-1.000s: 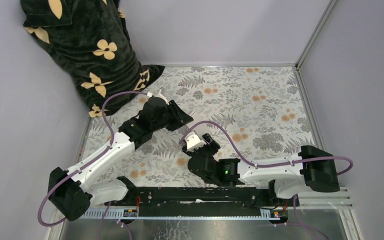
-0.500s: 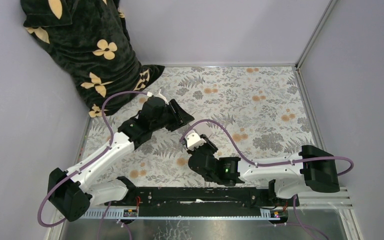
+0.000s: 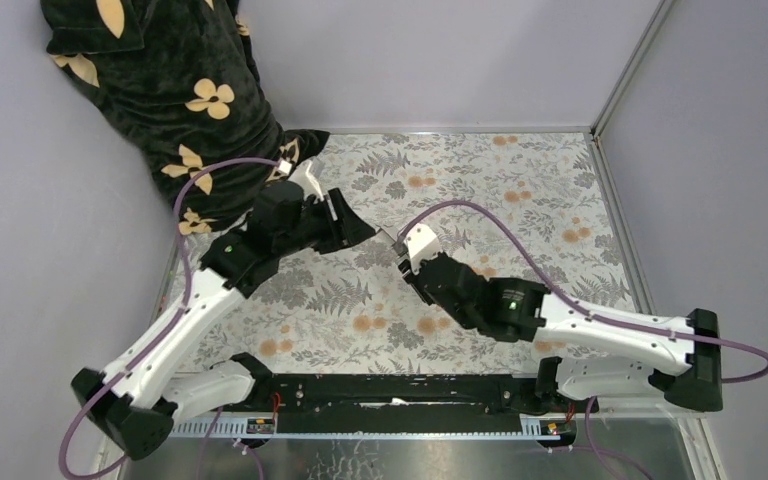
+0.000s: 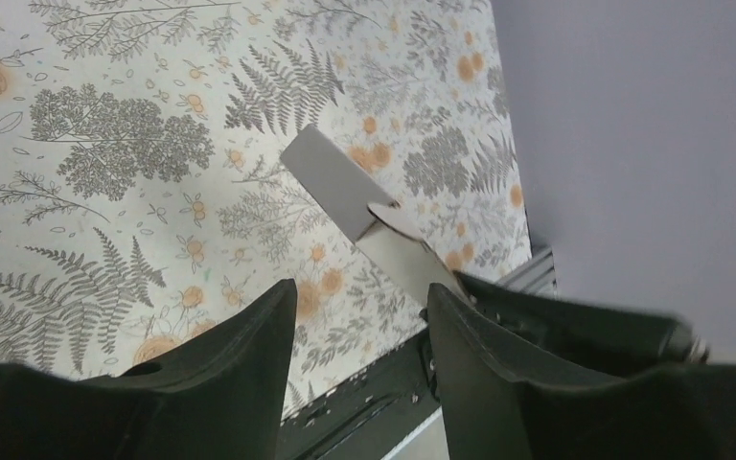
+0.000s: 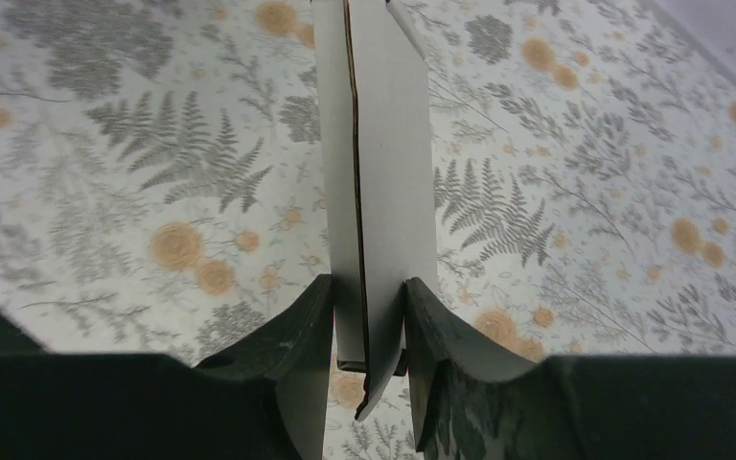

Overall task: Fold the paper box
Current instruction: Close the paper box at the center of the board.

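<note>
The paper box [image 5: 374,182] is an opened-up box of white cardboard, standing on edge between my right gripper's [image 5: 369,285] fingers, which are shut on its lower end. From above, the paper box [image 3: 418,239] shows as a small white shape at the tip of the right gripper [image 3: 410,252], held over the middle of the floral table. My left gripper [image 3: 356,228] hangs a short way to its left, apart from it. In the left wrist view the left gripper [image 4: 359,287] is open and empty, and the paper box [image 4: 340,182] sticks up beyond its fingers.
A dark cloth with yellow flowers [image 3: 180,90] is heaped in the back left corner, close to the left arm. Grey walls enclose the table on three sides. A black metal rail [image 3: 390,390] runs along the near edge.
The right gripper has shut on the paper box and lifted it. The left gripper has opened wider and risen.
</note>
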Controlling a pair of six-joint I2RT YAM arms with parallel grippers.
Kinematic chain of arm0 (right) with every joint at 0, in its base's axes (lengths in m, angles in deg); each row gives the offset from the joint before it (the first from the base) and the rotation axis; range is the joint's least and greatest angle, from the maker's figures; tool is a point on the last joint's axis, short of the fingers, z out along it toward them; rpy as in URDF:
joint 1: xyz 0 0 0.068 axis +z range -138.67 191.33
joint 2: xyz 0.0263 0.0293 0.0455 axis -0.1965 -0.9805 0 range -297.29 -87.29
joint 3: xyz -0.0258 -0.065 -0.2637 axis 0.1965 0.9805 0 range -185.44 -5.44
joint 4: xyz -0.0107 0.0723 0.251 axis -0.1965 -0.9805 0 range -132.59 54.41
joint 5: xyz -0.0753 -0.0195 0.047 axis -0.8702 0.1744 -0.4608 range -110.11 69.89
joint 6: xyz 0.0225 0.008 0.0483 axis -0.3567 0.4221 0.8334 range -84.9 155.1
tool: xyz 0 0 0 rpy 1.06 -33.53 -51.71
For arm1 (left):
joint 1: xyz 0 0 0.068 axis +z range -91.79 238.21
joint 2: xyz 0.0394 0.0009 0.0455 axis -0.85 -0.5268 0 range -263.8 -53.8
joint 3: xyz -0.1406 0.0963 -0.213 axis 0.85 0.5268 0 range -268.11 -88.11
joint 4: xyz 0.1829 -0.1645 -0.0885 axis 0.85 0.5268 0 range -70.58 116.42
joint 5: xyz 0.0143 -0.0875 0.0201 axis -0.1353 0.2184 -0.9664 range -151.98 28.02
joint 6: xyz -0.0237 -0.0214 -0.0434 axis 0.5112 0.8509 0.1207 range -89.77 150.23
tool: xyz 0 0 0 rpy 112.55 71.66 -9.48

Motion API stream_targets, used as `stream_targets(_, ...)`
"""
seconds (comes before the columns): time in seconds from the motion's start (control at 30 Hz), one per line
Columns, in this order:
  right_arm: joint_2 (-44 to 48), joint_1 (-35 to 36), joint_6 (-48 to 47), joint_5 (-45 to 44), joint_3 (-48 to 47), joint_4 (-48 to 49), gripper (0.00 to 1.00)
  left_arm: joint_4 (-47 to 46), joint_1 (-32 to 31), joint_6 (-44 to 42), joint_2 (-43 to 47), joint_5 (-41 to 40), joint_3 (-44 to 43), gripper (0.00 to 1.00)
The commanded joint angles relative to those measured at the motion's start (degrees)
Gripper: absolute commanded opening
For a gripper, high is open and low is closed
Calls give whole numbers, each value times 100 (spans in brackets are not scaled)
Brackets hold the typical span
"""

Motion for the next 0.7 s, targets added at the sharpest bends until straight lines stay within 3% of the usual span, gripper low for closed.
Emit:
stream_targets(0.0,372,-175,227,1786,-813,-1559,30,390,-69,-663,860,567,192,60)
stream_targets(0.17,574,-184,436,2920,-1362,-2438,30,551,-280,-820,1591,1018,473,60)
stream_targets(0.3,597,-183,662,3729,-1568,-2909,30,968,-384,-1240,1811,1288,53,60)
stream_targets(0.5,642,-184,737,5218,-1447,-3194,29,1492,-386,-2001,1925,1963,-472,62)
stream_targets(0.67,670,-180,604,5887,-1612,-3353,28,1695,-383,-2464,2060,2607,-240,62)
